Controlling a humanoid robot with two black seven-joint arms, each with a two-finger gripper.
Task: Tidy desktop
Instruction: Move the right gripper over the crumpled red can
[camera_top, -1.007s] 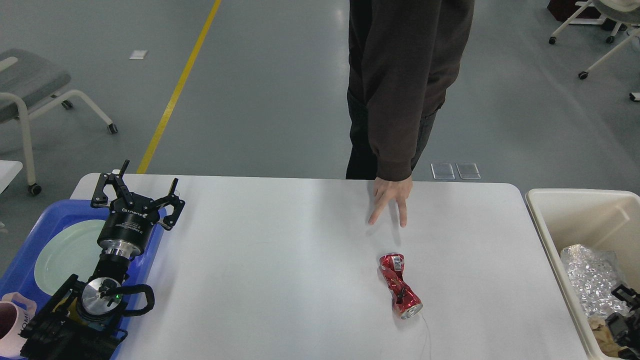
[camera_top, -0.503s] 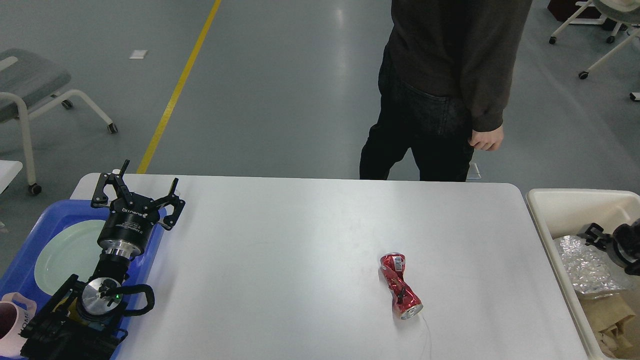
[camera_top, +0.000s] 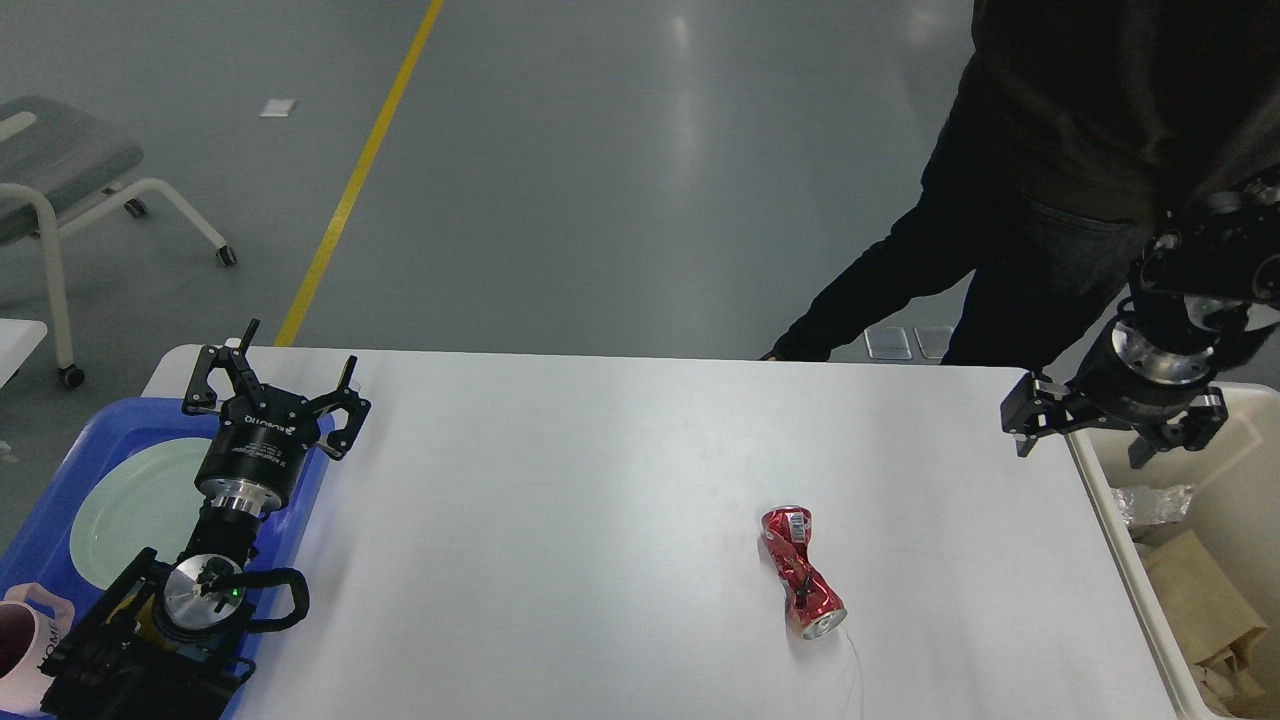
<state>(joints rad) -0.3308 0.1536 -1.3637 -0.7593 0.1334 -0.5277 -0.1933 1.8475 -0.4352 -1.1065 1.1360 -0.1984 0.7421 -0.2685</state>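
The white desktop (camera_top: 560, 520) holds one crushed red soda can (camera_top: 802, 572), lying on its side right of centre near the front edge. My left gripper (camera_top: 290, 362) is open and empty, raised over the far left of the desktop beside the blue tray. My right gripper (camera_top: 1085, 448) is open and empty, pointing down over the desktop's right edge and the bin's left rim. It is well to the right of and behind the can.
A blue tray (camera_top: 60, 470) at the left holds a pale green plate (camera_top: 130, 510) and a mug (camera_top: 20, 650). A cream bin (camera_top: 1245, 470) at the right holds foil and brown paper. A person in dark clothes (camera_top: 1040, 200) stands at the far right edge.
My right arm has risen out of the bin and moved up and left to its left rim. The person has drawn the hand off the table and walked right. The left arm and can are still.
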